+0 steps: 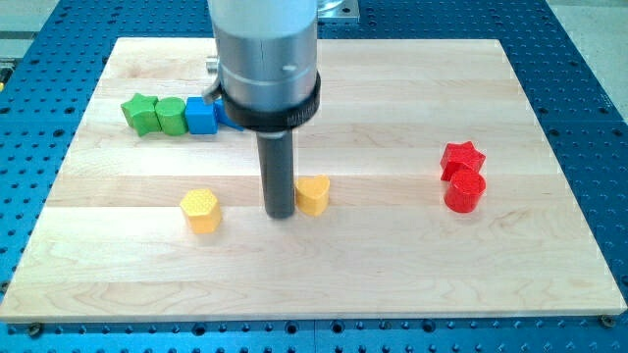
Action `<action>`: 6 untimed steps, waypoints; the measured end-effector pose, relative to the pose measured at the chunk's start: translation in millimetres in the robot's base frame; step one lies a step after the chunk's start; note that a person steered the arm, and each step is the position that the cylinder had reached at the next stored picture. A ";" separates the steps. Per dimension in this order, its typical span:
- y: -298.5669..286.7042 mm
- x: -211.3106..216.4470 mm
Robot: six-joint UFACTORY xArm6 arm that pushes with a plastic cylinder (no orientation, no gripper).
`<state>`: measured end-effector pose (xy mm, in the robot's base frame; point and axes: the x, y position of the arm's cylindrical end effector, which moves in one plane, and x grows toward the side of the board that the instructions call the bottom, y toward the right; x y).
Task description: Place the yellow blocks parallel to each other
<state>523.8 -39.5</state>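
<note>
A yellow hexagon block (201, 209) lies on the wooden board at the view's lower left of centre. A second yellow block (314, 194), heart-like in shape, lies to its right near the board's middle. My tip (280, 213) rests on the board between them, touching or almost touching the left side of the heart-like yellow block, and well to the right of the hexagon. The rod and its grey mount hide the board behind them.
A green star block (139, 112), a green round block (170, 116) and a blue cube (200, 116) stand in a row at the upper left; another blue block is partly hidden behind the mount. A red star (462, 157) and red cylinder (464, 192) sit at the right.
</note>
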 end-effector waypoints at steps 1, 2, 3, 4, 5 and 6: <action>-43.2 11.9; -84.0 2.8; -99.1 0.2; -82.2 -54.3; -82.9 -64.7; -97.5 -64.7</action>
